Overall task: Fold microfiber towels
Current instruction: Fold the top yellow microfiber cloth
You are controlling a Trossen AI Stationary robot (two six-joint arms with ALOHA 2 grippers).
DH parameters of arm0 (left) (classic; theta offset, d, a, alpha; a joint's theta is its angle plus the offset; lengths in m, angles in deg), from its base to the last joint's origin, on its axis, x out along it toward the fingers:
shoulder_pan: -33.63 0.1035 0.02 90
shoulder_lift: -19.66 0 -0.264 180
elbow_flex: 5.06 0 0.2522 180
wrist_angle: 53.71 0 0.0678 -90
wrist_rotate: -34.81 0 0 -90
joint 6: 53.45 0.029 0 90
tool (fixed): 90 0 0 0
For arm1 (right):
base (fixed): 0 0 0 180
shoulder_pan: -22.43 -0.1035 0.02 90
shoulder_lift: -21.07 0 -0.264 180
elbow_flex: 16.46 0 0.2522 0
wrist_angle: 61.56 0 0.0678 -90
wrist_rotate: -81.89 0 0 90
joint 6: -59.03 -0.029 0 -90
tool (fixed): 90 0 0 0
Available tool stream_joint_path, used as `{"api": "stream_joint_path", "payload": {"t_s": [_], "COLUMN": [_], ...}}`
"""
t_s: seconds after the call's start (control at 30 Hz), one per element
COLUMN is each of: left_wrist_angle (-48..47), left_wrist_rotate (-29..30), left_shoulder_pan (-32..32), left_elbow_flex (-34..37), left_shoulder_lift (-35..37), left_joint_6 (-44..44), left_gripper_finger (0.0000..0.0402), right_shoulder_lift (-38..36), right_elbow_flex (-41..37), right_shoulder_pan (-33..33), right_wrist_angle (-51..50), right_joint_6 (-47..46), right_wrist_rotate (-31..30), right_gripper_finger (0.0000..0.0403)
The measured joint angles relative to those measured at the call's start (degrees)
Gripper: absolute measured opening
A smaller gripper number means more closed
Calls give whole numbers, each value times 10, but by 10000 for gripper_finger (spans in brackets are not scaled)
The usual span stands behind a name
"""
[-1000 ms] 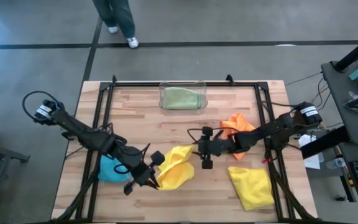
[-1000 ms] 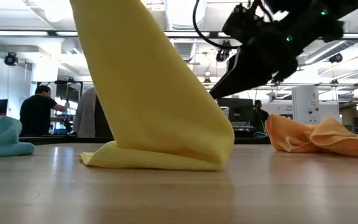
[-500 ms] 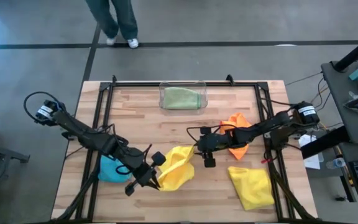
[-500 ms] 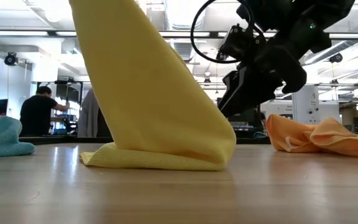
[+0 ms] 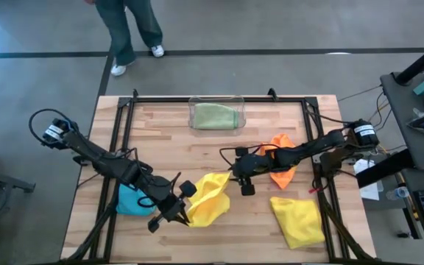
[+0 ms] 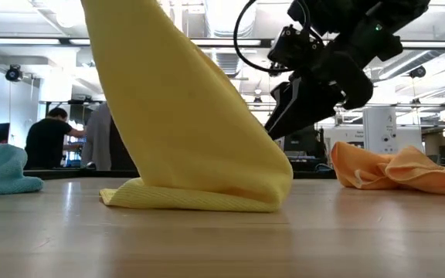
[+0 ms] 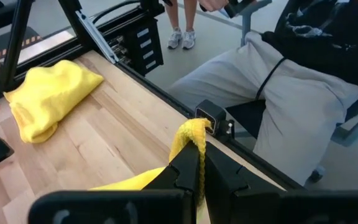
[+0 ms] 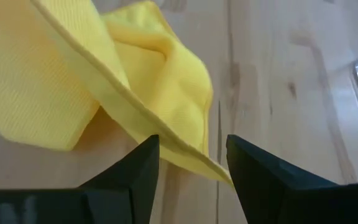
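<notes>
A yellow towel [image 5: 209,199] is lifted by one corner, which my left gripper [image 5: 185,215] is shut on near the table's front. Its lower part [image 6: 199,197] rests bunched on the wood. My right gripper [image 5: 232,177] hovers open at the towel's right side. A free edge of the towel [image 8: 185,152] runs between its fingers; whether they touch it I cannot tell. A second yellow towel [image 5: 299,221] lies folded flat; an orange one [image 5: 280,158] and a light blue one [image 5: 129,200] lie crumpled on the table. A pale green one [image 5: 216,115] lies in the clear bin. My left gripper pinches a corner of the yellow towel [image 7: 194,132] between its two shut fingers [image 7: 188,171]; a small bunch of cloth sticks out past the tips. The towel hangs down from the hold in a slanted sheet [image 6: 184,108], and its lower end lies on the table.
The clear bin [image 5: 217,114] stands at the table's far edge, middle. A black frame rail [image 5: 124,140] runs round the tabletop. A person [image 5: 131,26] walks on the floor beyond the far edge; people show in the room behind.
My right gripper has edged toward the yellow towel and turned a little, staying open. My left gripper has kept the towel's corner raised. The person beyond the far edge has walked toward the left.
</notes>
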Motion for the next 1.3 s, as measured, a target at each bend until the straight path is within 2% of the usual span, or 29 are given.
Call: {"api": "stream_joint_path", "payload": {"t_s": [0.27, 0.5, 0.63, 0.83, 0.93, 1.13, 1.3], "left_wrist_angle": [2, 6, 8, 17, 16, -21, -50], "left_wrist_rotate": [0, 0, 0, 0, 0, -2, -1], "left_shoulder_pan": [-1, -1, -2, -2, -2, -2, -2], "left_elbow_flex": [0, 0, 0, -1, -9, -15, -14], "left_shoulder_lift": [0, 0, 0, 0, 5, 24, 38], "left_joint_6": [-2, -2, -3, -3, -15, -34, -49], "left_gripper_finger": [0, 0, 0, 0, 0, 5, 57], "right_shoulder_lift": [1, 28, 47, 50, 38, 8, -19], "right_elbow_flex": [5, 3, 3, 13, 32, 96, 156], "right_shoulder_pan": [4, 5, 5, 5, 5, 5, 5], "right_wrist_angle": [-26, -15, -29, -58, -96, -184, -247], "right_joint_6": [5, 5, 5, 5, 5, 6, 10], "right_wrist_rotate": [16, 26, 26, 25, 17, -45, -78], "right_gripper_finger": [175, 142, 105, 17, 10, 8, 8]}}
